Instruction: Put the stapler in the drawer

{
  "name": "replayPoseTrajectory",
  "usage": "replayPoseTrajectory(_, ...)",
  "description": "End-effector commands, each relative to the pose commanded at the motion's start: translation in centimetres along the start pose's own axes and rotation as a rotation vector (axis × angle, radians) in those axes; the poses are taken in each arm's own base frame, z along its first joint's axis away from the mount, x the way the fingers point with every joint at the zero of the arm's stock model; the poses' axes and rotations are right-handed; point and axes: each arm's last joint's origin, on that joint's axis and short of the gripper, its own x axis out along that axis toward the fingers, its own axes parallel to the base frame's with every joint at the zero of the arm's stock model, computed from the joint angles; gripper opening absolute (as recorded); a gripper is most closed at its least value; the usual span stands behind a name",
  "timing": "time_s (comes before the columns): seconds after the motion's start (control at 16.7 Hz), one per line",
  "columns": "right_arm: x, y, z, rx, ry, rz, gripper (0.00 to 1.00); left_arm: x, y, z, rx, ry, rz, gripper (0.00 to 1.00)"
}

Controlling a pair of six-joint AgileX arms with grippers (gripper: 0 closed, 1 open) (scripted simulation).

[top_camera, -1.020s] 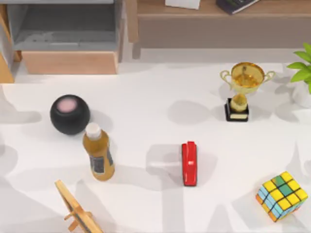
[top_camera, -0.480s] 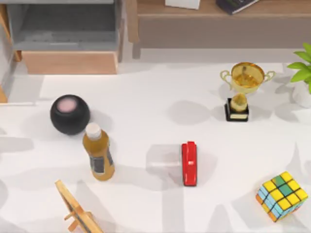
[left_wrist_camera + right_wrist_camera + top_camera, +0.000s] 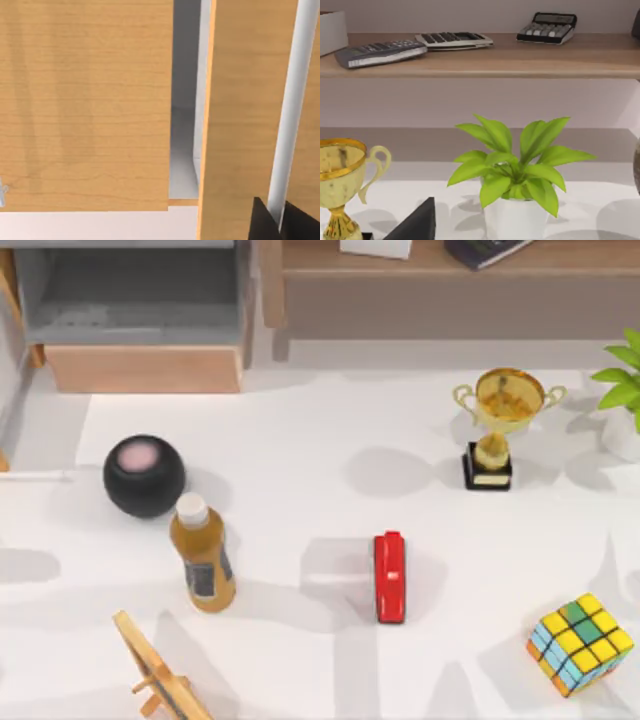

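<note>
The left gripper (image 3: 281, 216) sits close against the light wood panels by the drawer, with a pale vertical bar running down to it. I cannot tell whether it is apart or together. The right gripper (image 3: 417, 222) hangs low over the right side of the counter (image 3: 300, 440), facing the trophy (image 3: 340, 175) and the potted plant (image 3: 512, 175). Its state cannot be told either.

The stapler (image 3: 390, 577) lies flat on the counter, slightly right of centre and towards the front. Its long axis runs front to back. Judging by what each wrist faces, the right arm is likely the nearer 1, and closing across the narrow width looks the natural grasp.

The drawer (image 3: 145, 368) stands partly open at the far left edge, still being pulled out, well apart from the stapler. The carry therefore runs diagonally back and left.

The black ball-shaped speaker (image 3: 143, 475) and the amber bottle (image 3: 203, 560) stand near that line and could be clipped on a low pass. The Rubik's cube (image 3: 580, 643) and the wooden stand (image 3: 160, 675) lie clear of it.
</note>
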Motion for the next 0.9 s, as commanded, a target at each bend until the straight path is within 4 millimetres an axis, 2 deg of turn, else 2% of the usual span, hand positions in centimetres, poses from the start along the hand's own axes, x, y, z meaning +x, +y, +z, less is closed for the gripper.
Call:
replayPoseTrajectory(0.24, 0.0, 0.0, 0.0, 0.0, 0.0, 0.0, 1.0, -3.2, -0.1, 0.2, -0.005, 0.0, -0.005, 0.0)
replayPoseTrajectory(0.48, 0.0, 0.0, 0.0, 0.0, 0.0, 0.0, 1.0, -3.4, 0.0, 0.2, -0.002, 0.0, 0.0, 0.0)
replayPoseTrajectory(0.9, 0.0, 0.0, 0.0, 0.0, 0.0, 0.0, 1.0, -3.4, 0.0, 0.2, -0.002, 0.0, 0.0, 0.53)
